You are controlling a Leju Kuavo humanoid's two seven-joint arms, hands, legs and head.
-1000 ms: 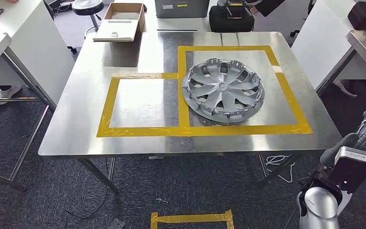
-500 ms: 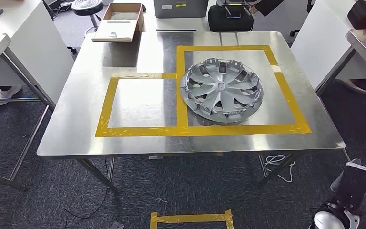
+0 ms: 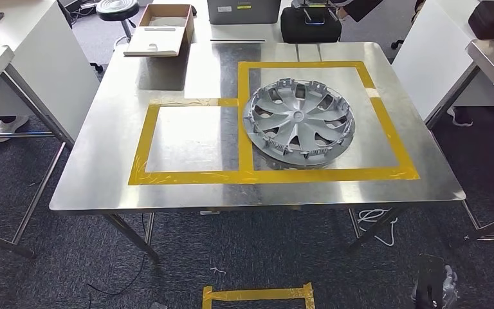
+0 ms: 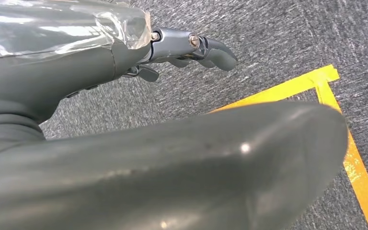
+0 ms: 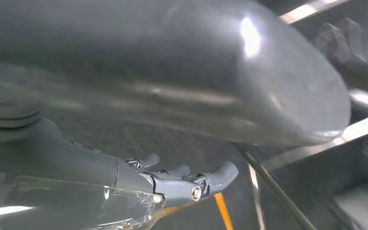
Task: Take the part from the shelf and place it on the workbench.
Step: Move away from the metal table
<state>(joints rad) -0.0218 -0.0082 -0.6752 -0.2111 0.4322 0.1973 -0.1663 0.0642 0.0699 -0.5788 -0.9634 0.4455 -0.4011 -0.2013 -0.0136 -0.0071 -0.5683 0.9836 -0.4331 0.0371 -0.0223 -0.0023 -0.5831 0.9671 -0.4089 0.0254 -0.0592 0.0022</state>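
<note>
Head view: the part (image 3: 299, 123) sits flat on the workbench (image 3: 186, 71) inside the yellow tape, well ahead of the lowered right hand (image 3: 432, 288).

Left wrist: left hand (image 4: 172, 50) empty, fingers loose.

Right wrist: right hand (image 5: 172, 179) empty too, near table legs, so it could clip one.

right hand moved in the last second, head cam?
Yes. The right hand has dropped from beside the workbench near right corner to low over the carpet, well below that edge. The hubcap stayed put.
</note>
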